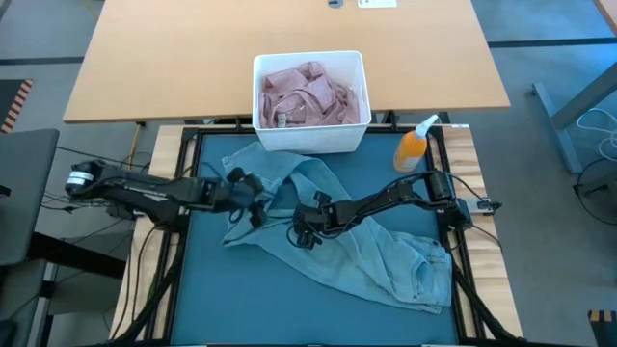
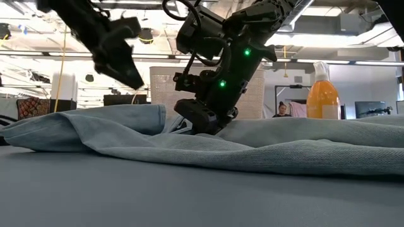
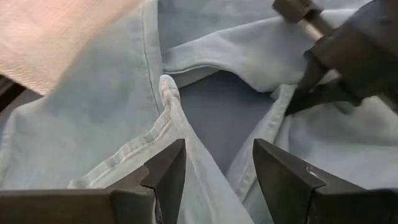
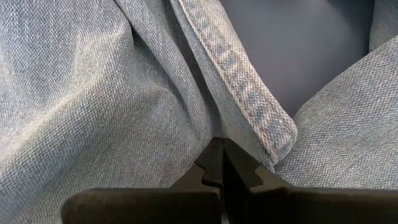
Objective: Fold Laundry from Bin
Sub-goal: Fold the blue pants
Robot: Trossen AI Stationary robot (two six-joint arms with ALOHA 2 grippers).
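Observation:
Light blue denim jeans point(image 1: 376, 251) lie spread and rumpled on the teal mat point(image 1: 270, 299), running from near the bin to the near right. My right gripper point(image 1: 307, 229) is down on their middle, shut on a fold point(image 4: 222, 163). My left gripper point(image 1: 255, 204) hovers open above the jeans' left part point(image 3: 93, 124), nothing between its fingers point(image 3: 214, 168); in the low view it hangs clear above the cloth point(image 2: 129, 69). The white bin point(image 1: 308, 56) stands at the mat's far edge, with a dusty pink shirt point(image 1: 308, 96) lying inside it. My right gripper pinches a raised fold of denim point(image 4: 208, 140) between its two fingertips, just beside a stitched hem point(image 4: 249, 106). The fingers slant down from the table's right side. The jeans stay resting on the mat point(image 2: 252, 148), creases running in toward the fingertips.
An orange spray bottle point(image 1: 413, 149) stands on the mat's far right corner, close to my right arm. A wooden table point(image 1: 193, 58) lies beyond the bin. Bare mat shows at the near left point(image 1: 241, 308).

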